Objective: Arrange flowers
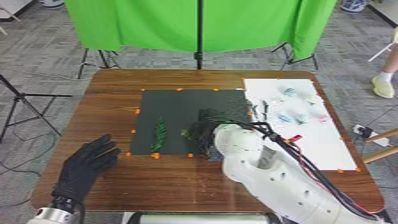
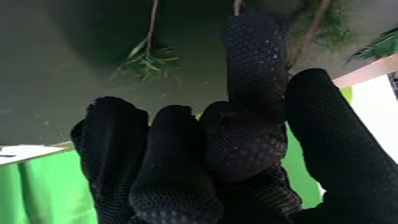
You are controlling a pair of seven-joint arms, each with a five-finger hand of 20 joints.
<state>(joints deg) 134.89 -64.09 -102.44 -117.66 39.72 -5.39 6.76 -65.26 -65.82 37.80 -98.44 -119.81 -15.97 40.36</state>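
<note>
Green sprig (image 1: pixel 160 134) on dark mat (image 1: pixel 182 102). My right hand (image 1: pixel 210 136) over mat, can't tell if pinching; left hand (image 1: pixel 87 162) beside, fingers relaxed, slightly parted.

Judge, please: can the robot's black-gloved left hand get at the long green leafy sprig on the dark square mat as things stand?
Probably yes. The left hand is just outside the dark mat, and the sprig lies near that side. I see nothing between them that would block the way.

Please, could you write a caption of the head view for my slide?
Robot's right hand over a dark mat with a green sprig; left hand open nearby.
</note>
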